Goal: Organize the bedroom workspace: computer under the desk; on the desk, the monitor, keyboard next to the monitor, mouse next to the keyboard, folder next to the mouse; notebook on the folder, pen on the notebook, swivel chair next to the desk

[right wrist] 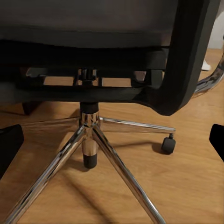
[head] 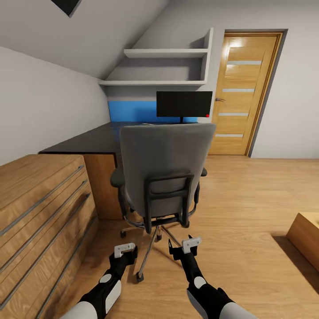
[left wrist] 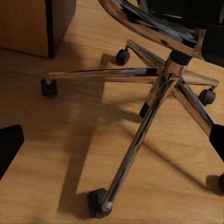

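Note:
The swivel chair stands with its grey back to me, in front of the black-topped desk. The monitor stands on the desk behind the chair, screen dark. Both grippers hang low behind the chair's chrome base: my left gripper and my right gripper are open and hold nothing. The left wrist view looks onto the star base and casters, the right wrist view onto the column under the seat. The chair's back hides its seat. The computer, keyboard, mouse, folder, notebook and pen are out of view.
A light-wood dresser runs along my left, close to the left arm. A blue wall panel sits behind the desk under white shelves. A wooden door is at the back right. A low wooden box stands on the floor at the right.

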You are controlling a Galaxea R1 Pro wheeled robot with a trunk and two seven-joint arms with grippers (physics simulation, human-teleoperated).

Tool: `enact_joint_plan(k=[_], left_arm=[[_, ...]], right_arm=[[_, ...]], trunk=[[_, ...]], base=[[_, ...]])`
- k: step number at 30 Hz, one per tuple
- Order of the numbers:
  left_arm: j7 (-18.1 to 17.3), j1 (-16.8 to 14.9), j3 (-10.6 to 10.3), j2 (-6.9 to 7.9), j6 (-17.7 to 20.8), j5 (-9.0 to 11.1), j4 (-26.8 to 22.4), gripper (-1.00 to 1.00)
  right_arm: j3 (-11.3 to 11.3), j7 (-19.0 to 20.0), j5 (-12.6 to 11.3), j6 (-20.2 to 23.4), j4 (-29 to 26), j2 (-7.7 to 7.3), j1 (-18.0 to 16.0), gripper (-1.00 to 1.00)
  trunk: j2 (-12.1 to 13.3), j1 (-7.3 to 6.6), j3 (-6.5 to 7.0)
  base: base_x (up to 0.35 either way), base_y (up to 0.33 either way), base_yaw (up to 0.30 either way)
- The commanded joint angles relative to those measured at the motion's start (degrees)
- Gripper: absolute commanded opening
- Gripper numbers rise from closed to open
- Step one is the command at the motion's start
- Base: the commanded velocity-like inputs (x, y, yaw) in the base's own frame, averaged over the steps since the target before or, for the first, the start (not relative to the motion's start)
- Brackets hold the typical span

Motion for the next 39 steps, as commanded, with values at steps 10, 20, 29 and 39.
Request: enact_joint_plan(k=[10, 20, 29, 39], left_arm=[[0.1, 0.0, 0.3, 0.57, -0.3, 0.1, 0.1, 1.0], [1.4, 0.0, 2.4, 2.03, -0.1, 1.2, -0.1, 1.0], [8.6, 0.0, 4.4, 2.62, 0.6, 1.9, -4.4, 1.0], [13.1, 0.0, 4.6, 2.56, 19.1, 2.9, -18.9, 1.0]], right_arm=[[0.5, -0.3, -0.5, -0.2, 0.1, -0.07, -0.1, 1.0], [0.4, -0.4, -1.4, -0.3, 2.5, -0.26, 0.0, 1.0], [0.4, -0.3, -2.1, -12.5, 16.8, -1.06, 0.2, 1.0], [0.3, -0.4, -2.1, -24.2, 21.0, -2.84, 5.1, 1.0]], trunk=[[0.0, -0.01, -0.05], [0.0, -0.01, -0.05], [0.0, -0.01, -0.05], [0.0, -0.01, -0.05]], base=[[0.143, 0.004, 0.0], [0.016, 0.0, 0.0], [0.001, 0.0, 0.0], [0.0, 0.0, 0.0]])
